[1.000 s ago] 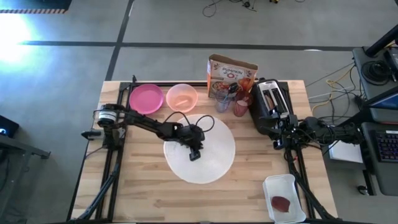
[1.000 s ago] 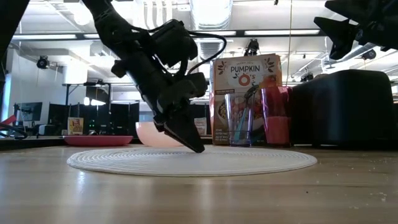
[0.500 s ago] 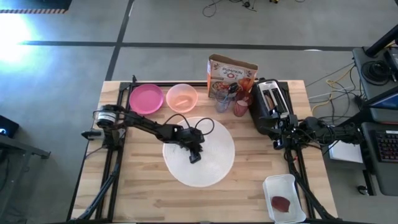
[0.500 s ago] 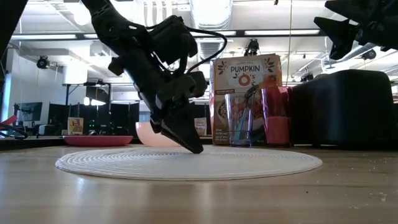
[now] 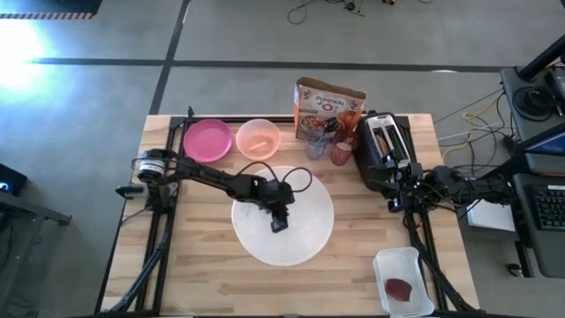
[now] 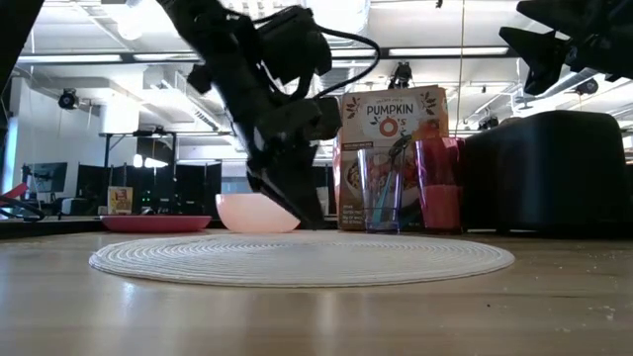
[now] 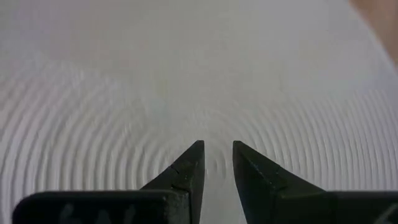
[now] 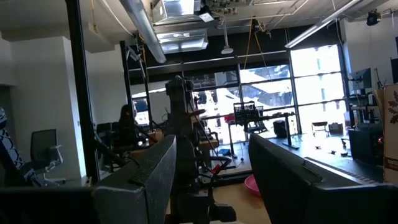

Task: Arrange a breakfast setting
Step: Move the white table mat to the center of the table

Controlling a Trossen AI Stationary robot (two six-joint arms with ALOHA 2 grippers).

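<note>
Left claw (image 5: pixel 279 226), narrowly parted and empty, hovers over the thin, limp-looking white mat (image 5: pixel 305 237), likely best gripped at its rim.

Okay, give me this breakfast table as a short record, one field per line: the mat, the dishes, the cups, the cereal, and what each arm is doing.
mat: large white round mat lies flat, mid-table
dishes: magenta plate and peach bowl side by side at the table's far edge, off the mat
cups: translucent pink cup and small clear glass in front of the cereal
cereal: orange cereal box upright
other: black toaster; white tray near the right corner
left gripper: just above the mat, fingers a little apart, holding nothing
right gripper: raised by the toaster, open
</note>
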